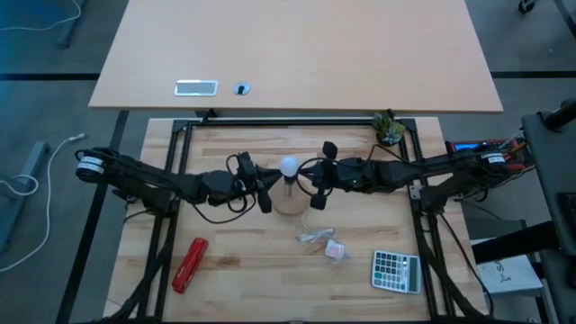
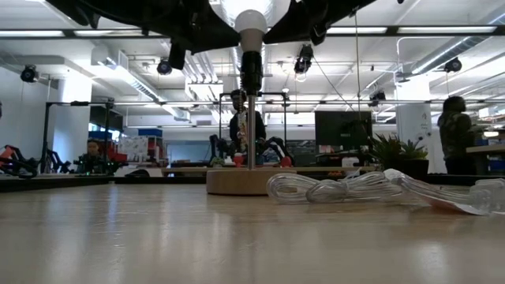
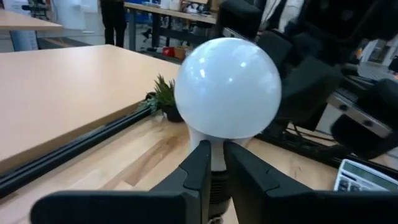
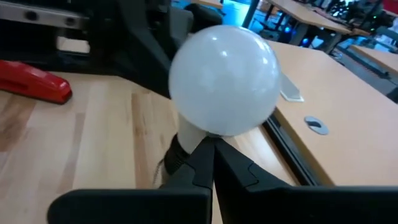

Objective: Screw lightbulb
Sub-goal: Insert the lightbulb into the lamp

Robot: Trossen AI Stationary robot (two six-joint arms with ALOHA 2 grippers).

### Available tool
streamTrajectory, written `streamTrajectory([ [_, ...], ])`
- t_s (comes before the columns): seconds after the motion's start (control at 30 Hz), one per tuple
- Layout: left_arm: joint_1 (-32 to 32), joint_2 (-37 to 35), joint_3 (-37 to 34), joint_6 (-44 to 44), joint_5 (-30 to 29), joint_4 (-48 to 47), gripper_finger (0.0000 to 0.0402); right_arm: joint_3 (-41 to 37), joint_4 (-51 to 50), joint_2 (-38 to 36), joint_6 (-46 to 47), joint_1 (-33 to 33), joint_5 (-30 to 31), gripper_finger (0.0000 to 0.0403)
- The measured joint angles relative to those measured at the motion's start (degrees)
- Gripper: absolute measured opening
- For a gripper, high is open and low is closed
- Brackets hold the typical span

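The small white frosted round lightbulb [image 1: 289, 166] stands upright in a black socket on the round wooden disc [image 2: 241, 181] at mid-counter. Left gripper [image 3: 215, 163] jaws are nearly closed at the side of its narrow neck; right gripper [image 4: 213, 154] jaws are closed, apparently just beneath the globe. It is probably light, smooth and fragile, so the neck is the safer hold.

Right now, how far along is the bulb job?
Done: the lightbulb stands upright on the socket post over the wooden base. In hand: nothing; the left gripper is nearly shut at the side of its neck; the right gripper sits shut just under the globe. Left: whether it is fully seated cannot be told; then back away.
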Motion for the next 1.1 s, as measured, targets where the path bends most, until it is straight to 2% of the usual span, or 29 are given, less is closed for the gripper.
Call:
streamTrajectory([
  [0.23,0.78,0.00,0.00,-0.02,-0.09,0.05,0.0041,0.00,0.15,0.00,1.92,0.17,-3.03,0.0000],
  [0.6,0.20,-2.58,0.00,-3.69,-0.11,-5.09,0.0041,0.00,-3.72,0.49,4.66,0.19,-2.92,0.0000],
  [0.87,-2.39,-3.23,0.00,-5.40,3.68,-5.28,0.0041,0.00,-3.45,-0.22,2.77,0.06,1.27,0.0000],
  [1.1,-1.39,-0.72,0.00,-6.05,1.22,-3.45,0.0041,0.00,-0.78,-0.26,1.19,-0.28,1.58,0.0000],
])
